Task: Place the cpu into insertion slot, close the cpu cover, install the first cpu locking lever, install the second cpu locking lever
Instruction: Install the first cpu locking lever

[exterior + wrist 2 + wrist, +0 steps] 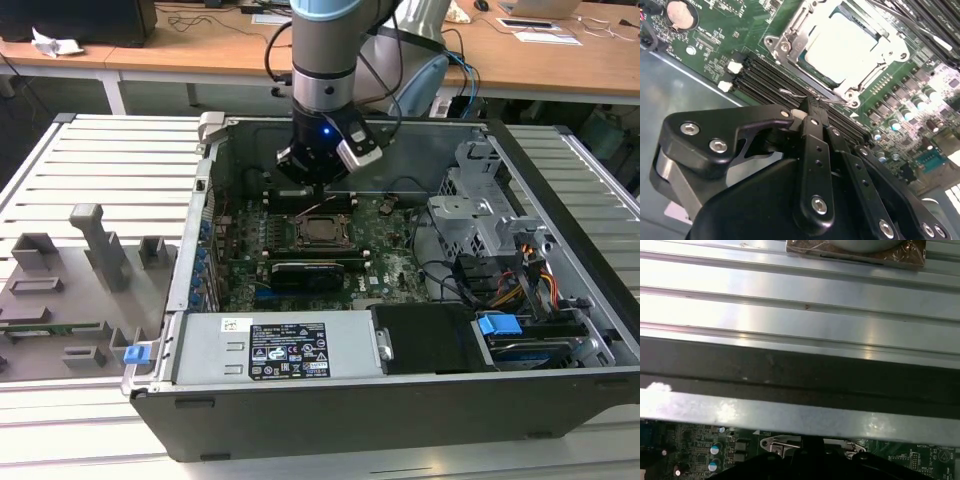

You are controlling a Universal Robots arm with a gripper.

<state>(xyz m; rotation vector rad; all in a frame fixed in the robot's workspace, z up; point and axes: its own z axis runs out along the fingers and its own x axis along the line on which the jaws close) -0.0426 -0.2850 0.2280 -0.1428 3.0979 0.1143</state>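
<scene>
**Where things sit inside the case**

My gripper (312, 180) hangs over the motherboard (390, 262) inside the computer case (560, 390), just behind the cpu (321, 229). The cpu lies in its socket under the cpu cover (790, 42). On the exterior view's right is the drive cage (480, 215); the power supply (275, 350) lies in front. A fixture tray (60, 300) lies outside, on the exterior view's left.

Ribbed silver metal table (110, 165), slatted from the exterior view's left to its right. Resting directly on it: open black computer case (400, 400) in the middle, and a grey fixture plate (70, 290) with upright blocks toward the exterior view's left, just beside the case. Small blue clip (136, 353) at the plate's near corner.
</scene>
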